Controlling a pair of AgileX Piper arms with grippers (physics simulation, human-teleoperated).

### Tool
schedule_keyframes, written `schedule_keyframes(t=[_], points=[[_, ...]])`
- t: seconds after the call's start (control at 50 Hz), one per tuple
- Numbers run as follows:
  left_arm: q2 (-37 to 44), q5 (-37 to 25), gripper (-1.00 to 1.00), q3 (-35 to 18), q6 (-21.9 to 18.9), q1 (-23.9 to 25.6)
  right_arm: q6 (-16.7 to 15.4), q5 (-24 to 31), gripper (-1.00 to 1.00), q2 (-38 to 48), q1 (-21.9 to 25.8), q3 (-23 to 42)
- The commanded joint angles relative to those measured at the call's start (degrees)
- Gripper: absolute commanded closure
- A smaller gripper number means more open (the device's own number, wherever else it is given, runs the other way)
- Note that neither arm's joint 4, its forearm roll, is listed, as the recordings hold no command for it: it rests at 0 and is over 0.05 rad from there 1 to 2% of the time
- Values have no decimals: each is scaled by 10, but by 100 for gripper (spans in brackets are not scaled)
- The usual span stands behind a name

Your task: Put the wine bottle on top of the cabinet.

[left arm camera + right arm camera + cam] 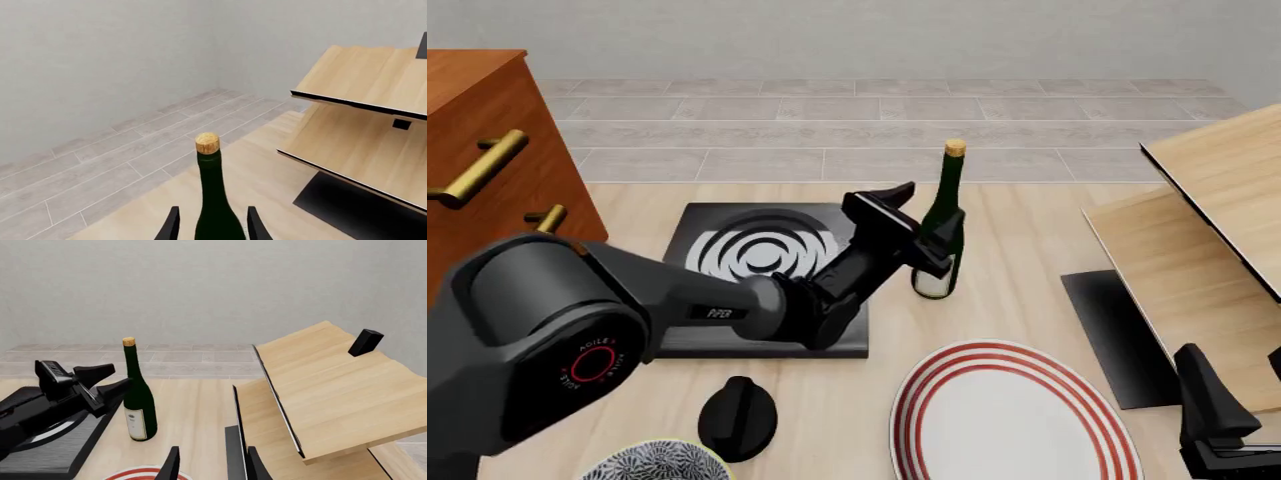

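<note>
The wine bottle (940, 235), dark green with a tan cork and white label, stands upright on the table right of a black mat. In the left wrist view the bottle (215, 200) rises between the two fingers of my left gripper (213, 227), with a small gap showing on each side. That left gripper (924, 245) is open around the bottle's upper body. The right wrist view shows the bottle (137, 405) resting on the tabletop. The reddish-brown cabinet (481, 120) with brass handles stands at the far left. My right gripper (213, 467) is open and empty, low at the front right (1214, 425).
A black mat with white rings (761, 250) lies under my left arm. A red-striped plate (1008, 420), a black knob-shaped object (738, 415) and a patterned bowl (654, 465) sit near the front. Slanted pale wood shelf panels (1214, 230) stand on a black base (1114, 335) at the right.
</note>
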State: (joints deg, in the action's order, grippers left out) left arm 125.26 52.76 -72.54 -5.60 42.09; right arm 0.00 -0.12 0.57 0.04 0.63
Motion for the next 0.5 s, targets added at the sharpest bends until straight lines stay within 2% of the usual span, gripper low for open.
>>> schedule_keyframes(t=[0.02, 0.5], points=[[23, 4, -100, -20, 6, 1, 0, 0, -100, 0, 0, 0], [78, -7, -100, -74, -4, -6, 0, 0, -100, 0, 0, 0]])
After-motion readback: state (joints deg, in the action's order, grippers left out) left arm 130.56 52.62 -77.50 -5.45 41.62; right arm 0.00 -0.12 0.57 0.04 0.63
